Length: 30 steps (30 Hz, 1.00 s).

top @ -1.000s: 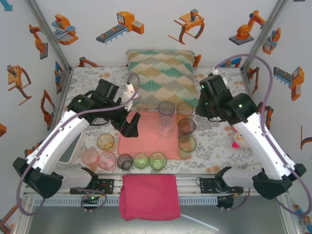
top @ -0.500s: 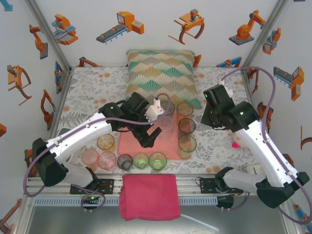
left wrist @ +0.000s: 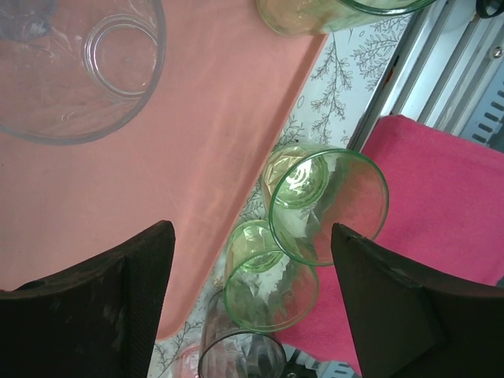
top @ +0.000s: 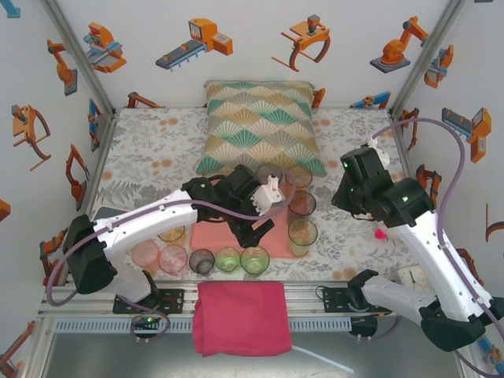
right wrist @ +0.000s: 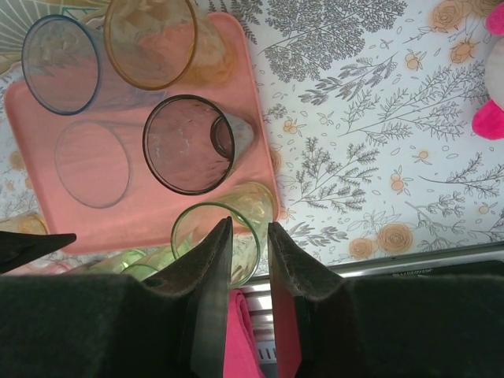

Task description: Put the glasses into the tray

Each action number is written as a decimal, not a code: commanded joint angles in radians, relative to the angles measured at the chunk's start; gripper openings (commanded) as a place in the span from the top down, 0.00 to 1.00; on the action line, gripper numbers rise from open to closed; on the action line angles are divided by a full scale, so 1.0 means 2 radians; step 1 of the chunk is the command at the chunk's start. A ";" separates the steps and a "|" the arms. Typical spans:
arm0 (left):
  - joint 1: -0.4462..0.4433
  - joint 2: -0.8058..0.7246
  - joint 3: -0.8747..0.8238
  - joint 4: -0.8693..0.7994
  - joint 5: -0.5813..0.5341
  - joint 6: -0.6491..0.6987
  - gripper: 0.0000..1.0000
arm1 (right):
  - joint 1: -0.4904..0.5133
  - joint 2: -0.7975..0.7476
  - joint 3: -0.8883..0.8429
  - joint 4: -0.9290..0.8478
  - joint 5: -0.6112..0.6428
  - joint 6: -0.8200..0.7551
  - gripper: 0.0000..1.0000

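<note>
Left gripper (top: 253,230) hangs low over the tray (top: 206,236), jaws spread wide, nothing pinched. On the right gripper (right wrist: 248,228) we see only a narrow slit between the jaws, also empty. We count four glasses (right wrist: 189,146) on the tray's far right part. An olive glass (top: 302,235) sits at its right rim, on or off we cannot tell. We judge the task under half done, as six more wait just off the near and left edges. Every tumbler stands upright, mouth up, long axis vertical.
</note>
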 commanded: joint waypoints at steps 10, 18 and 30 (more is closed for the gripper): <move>-0.028 0.026 -0.013 0.013 -0.010 -0.014 0.41 | -0.004 -0.009 -0.024 -0.001 0.018 0.006 0.72; -0.037 0.032 -0.033 0.019 -0.011 -0.015 0.43 | -0.005 -0.008 -0.037 0.013 0.013 0.004 0.71; -0.044 0.042 -0.035 0.020 -0.023 -0.016 0.48 | -0.006 -0.015 -0.043 0.017 0.012 0.003 0.71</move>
